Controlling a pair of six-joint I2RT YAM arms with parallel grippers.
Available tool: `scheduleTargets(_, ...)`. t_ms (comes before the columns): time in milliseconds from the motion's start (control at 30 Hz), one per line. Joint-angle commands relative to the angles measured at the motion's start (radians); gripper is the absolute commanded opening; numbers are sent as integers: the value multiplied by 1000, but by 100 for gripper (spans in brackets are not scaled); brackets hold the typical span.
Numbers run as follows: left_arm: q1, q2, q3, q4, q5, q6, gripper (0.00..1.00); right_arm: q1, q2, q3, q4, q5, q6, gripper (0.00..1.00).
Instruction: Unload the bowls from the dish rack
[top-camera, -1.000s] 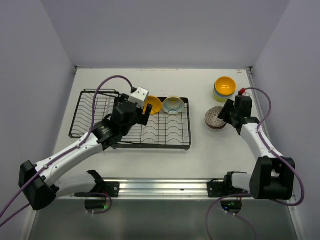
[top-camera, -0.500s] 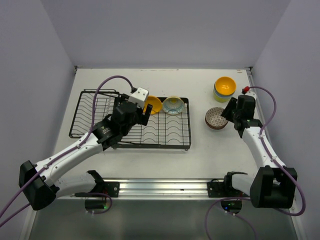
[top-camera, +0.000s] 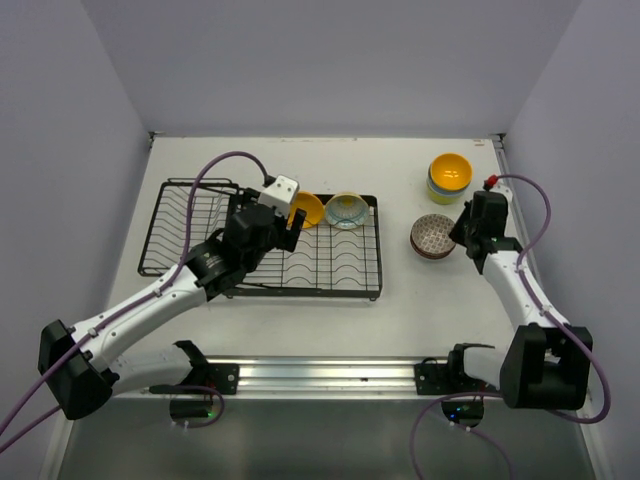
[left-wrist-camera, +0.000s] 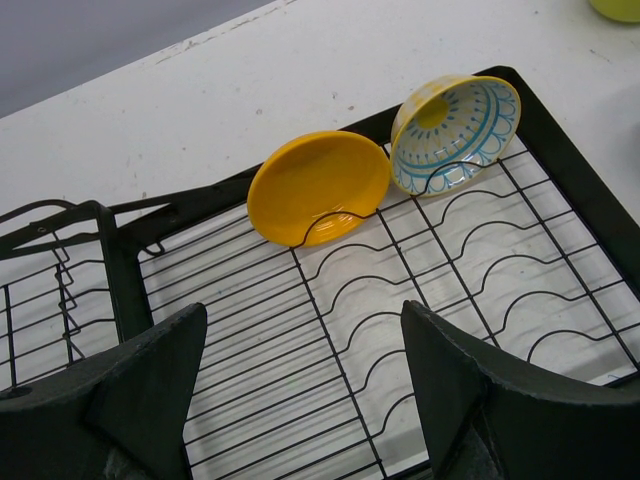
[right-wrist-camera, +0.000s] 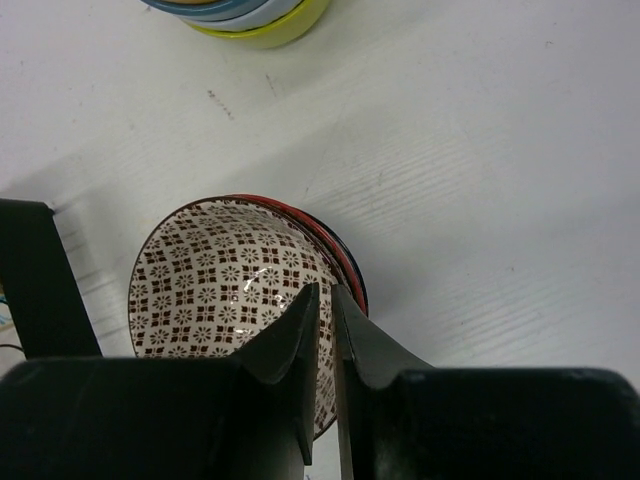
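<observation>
The black wire dish rack lies left of centre; it also shows in the left wrist view. An orange-yellow bowl and a light blue patterned bowl stand on edge in its far slots. My left gripper is open and empty above the slotted section, short of both bowls. My right gripper is shut on the rim of a red-brown patterned bowl, which sits on other bowls on the table.
A stack of bowls with an orange-yellow one on top stands at the back right; its yellow-green bottom edge shows in the right wrist view. The flat grid section of the rack holds nothing. Side walls close in left and right.
My right wrist has shifted slightly right and back, and the patterned bowl now sits more level on its stack. The left arm has not moved.
</observation>
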Motion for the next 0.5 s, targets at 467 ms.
scheduleTargets(467,-6,20,9,15,-2,19,82,-4,-8,1,21,14,4,17)
